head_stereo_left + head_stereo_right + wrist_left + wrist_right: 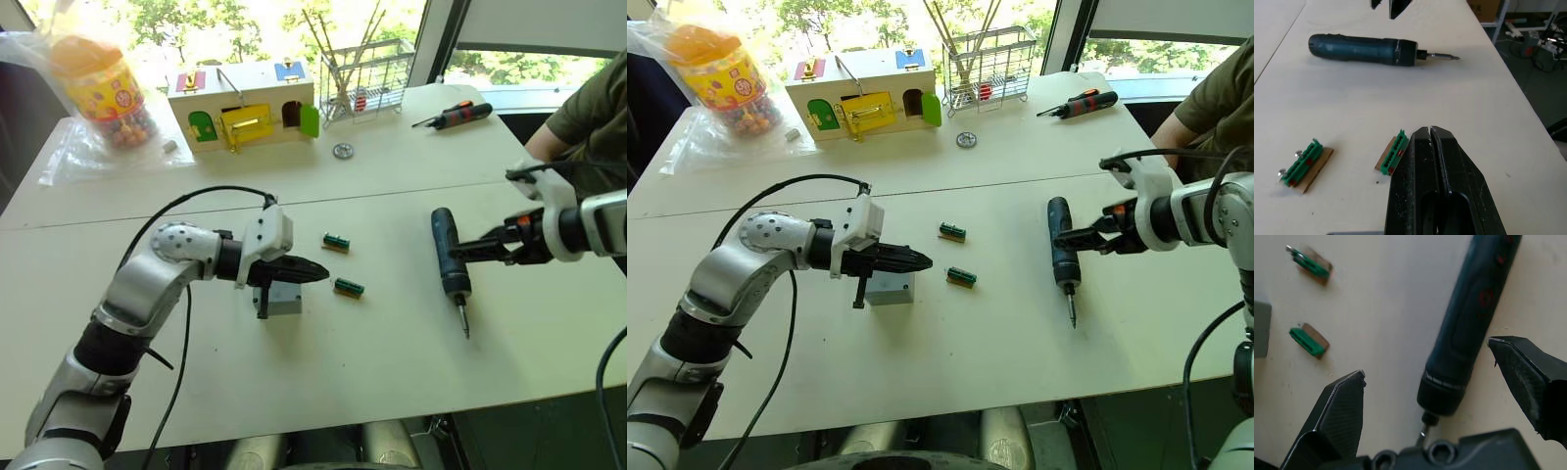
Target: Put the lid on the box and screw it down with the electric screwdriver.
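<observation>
The left gripper (312, 271), fingers pressed together and empty, hovers over the box (281, 300) mid-table. The right gripper (1432, 382), spread wide, straddles the electric screwdriver (450, 260) lying toward the table's right edge, gripping nothing.

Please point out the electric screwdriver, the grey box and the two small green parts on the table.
electric screwdriver (448, 257): left eye view, mid-handle.
grey box (282, 300): left eye view, front wall under the left tool.
green parts (336, 242) and (349, 287): left eye view, their middles.

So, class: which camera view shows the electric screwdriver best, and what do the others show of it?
The left wrist view: the electric screwdriver lies whole and side-on, bit included. Both eye views show it whole but small on the table, beside the open right gripper. The right wrist view crops it.
</observation>
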